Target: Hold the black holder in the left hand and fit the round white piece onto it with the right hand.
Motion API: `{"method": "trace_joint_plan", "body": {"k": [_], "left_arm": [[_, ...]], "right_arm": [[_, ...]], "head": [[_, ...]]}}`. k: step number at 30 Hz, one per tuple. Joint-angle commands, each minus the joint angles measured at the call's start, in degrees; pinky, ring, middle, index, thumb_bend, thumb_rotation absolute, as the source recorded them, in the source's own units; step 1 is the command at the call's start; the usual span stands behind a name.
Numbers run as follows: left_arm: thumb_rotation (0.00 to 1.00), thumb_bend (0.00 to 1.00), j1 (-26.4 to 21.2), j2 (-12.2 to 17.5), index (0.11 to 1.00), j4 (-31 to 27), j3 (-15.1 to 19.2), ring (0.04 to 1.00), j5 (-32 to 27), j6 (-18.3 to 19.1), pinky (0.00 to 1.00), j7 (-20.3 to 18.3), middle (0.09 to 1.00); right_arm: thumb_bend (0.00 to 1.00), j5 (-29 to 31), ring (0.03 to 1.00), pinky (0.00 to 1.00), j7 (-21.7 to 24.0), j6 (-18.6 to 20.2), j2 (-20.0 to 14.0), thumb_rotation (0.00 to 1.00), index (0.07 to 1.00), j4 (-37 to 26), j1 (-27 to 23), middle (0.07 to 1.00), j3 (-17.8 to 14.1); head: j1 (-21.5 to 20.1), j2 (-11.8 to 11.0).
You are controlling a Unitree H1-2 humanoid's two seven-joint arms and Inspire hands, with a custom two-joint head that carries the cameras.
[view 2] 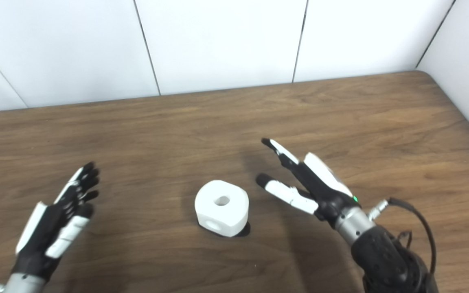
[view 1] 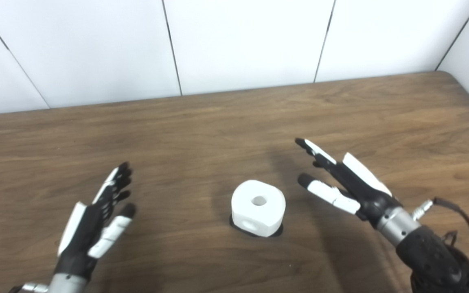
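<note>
Wooden table [view 1: 234, 122] with dark brown grain running left to right, filling the lower two thirds of the frame; far edge slanting slightly upward toward the right, ending in a rounded corner at upper right. White panelled wall [view 1: 242, 40] across the top of the frame, split by thin dark seams [view 1: 172, 47] leaning at slight angles; a second white wall [view 2: 462, 69] closing in at far right. Soft, even lighting; faint shadows on the wood near centre.
</note>
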Motion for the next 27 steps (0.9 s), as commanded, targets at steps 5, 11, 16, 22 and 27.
{"method": "trace_joint_plan", "body": {"k": [5,11,16,22,27], "left_arm": [[0.89,0.65,-0.88,-1.56,0.976,3.21,3.79,0.967,-7.43,-3.86,0.95,2.71,0.969],[0.96,0.67,0.17,-2.71,1.000,4.68,6.00,0.978,-6.27,-5.74,0.97,5.41,0.995],[0.98,0.60,1.18,-3.25,1.000,3.95,6.22,0.998,-5.34,-5.91,1.00,6.82,1.000],[0.97,0.56,1.00,-3.78,1.000,6.52,6.36,0.995,-5.59,-8.75,1.00,7.34,1.000],[0.94,0.55,0.70,-3.64,1.000,9.49,6.22,0.979,-5.26,-11.91,0.98,7.53,1.000]], "right_arm": [[0.61,6.55,0.963,0.90,-10.99,-8.08,1.55,1.00,0.967,3.39,1.88,0.982,-1.70],[0.63,11.02,0.966,0.88,-17.89,-9.20,3.86,1.00,0.982,5.67,3.34,0.986,-3.00],[0.60,15.36,0.989,0.93,-20.79,-11.34,3.80,1.00,0.998,7.47,4.93,1.000,-3.27],[0.61,17.21,0.995,0.94,-23.52,-12.70,3.68,1.00,0.992,8.66,6.07,1.000,-2.79],[0.58,18.20,1.000,0.96,-24.96,-13.95,3.76,1.00,0.992,9.59,5.97,1.000,-1.85]], "head": [[-0.16,0.13],[-0.03,0.25],[0.09,0.21],[0.00,-0.04],[0.09,-0.10]]}}
